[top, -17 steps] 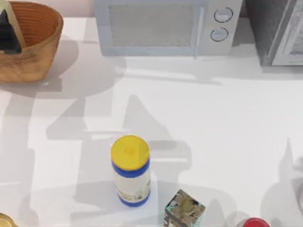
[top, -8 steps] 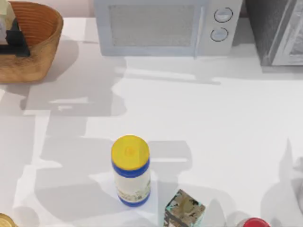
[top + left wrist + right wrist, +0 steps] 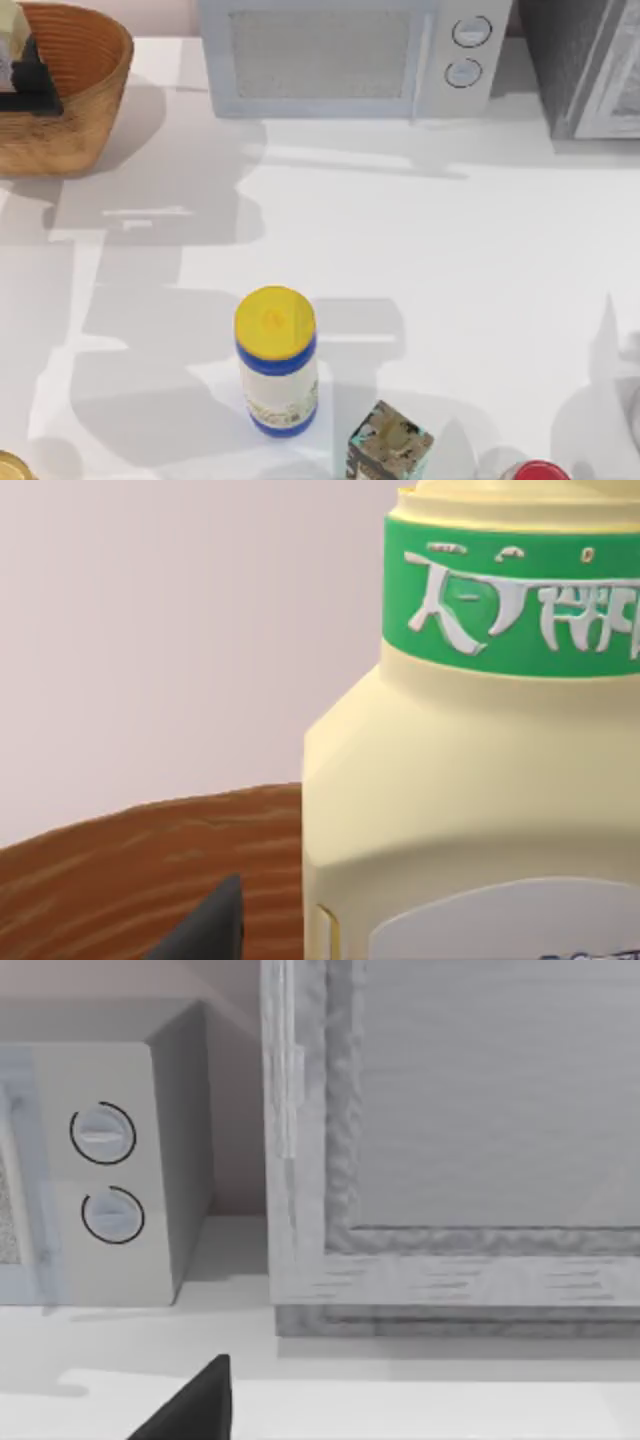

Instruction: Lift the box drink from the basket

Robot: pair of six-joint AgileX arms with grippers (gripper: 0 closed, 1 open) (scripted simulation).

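The round wicker basket [image 3: 85,70] stands at the table's far left corner. Over its left part my left gripper [image 3: 30,85] is shut on the box drink [image 3: 12,30], a pale cream carton. In the left wrist view the box drink [image 3: 470,780] is very close, with a green printed band near its top. The basket's brown weave [image 3: 130,870] lies below it, and one dark finger [image 3: 205,930] shows beside it. In the right wrist view one dark finger [image 3: 195,1405] of my right gripper sits well off to the side, with nothing held.
A microwave [image 3: 350,55] and a grey cabinet [image 3: 590,65] line the back edge. Near the front stand a yellow-capped, blue-banded bottle [image 3: 275,360], a small dark mottled box [image 3: 390,445], a red object [image 3: 540,470] and a gold-coloured object [image 3: 8,467].
My left gripper has shifted over the basket with the box drink in it. The carton's pale top now shows at the far left edge. The arm's shadow on the table has moved left.
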